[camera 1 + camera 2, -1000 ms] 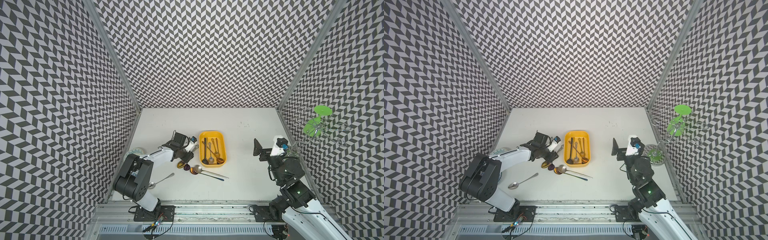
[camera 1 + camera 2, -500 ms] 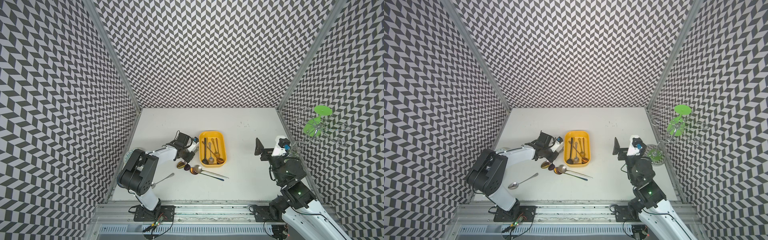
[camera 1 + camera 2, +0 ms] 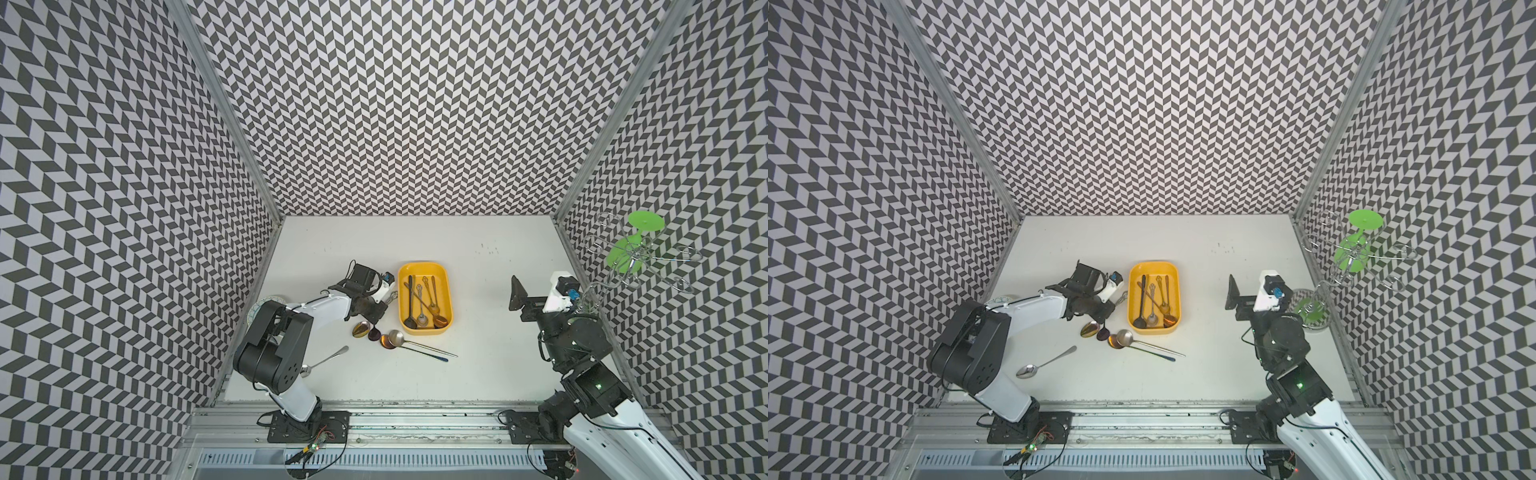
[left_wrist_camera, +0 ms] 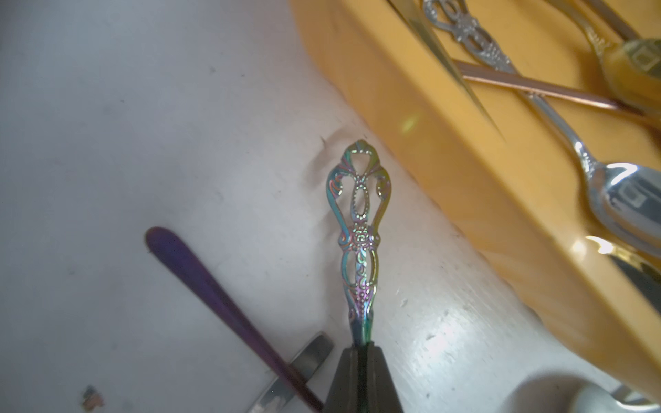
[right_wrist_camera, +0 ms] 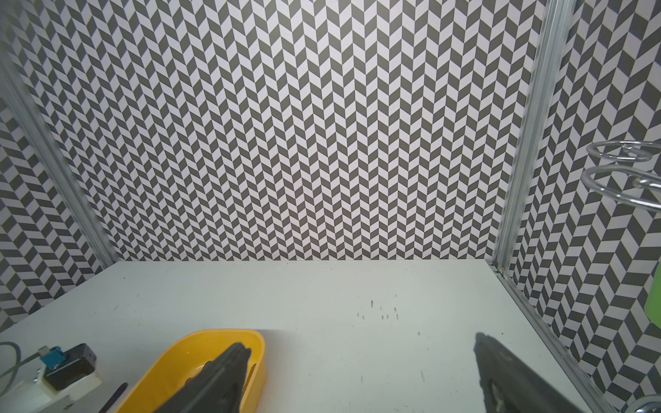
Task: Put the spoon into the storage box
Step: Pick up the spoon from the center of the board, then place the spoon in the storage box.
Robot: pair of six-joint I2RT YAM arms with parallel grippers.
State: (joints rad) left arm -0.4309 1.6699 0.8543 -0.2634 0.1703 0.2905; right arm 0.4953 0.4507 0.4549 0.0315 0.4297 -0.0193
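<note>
Check the left gripper (image 4: pixel 362 348) at the lower centre of the left wrist view: its jaws are pressed together on the handle of the spoon (image 4: pixel 359 229), an iridescent piece with an ornate pierced handle. The handle end points toward the upper centre of that frame and lies just beside the outer wall of the storage box (image 4: pixel 411 107), so the spoon is outside the box. You cannot tell from these views whether the spoon is off the table (image 4: pixel 125 125). A purple handle (image 4: pixel 200 279) lies on the table at the lower left of the same frame. In a top view, locate the yellow storage box (image 3: pixel 446 286) at the centre of the frame, with other spoons (image 3: pixel 422 299) already inside it. A silver spoon (image 3: pixel 328 361) lies apart at the lower left of the box. The right gripper (image 5: pixel 361 354) has its jaws spread wide with nothing between them, well to the right of the box.
</note>
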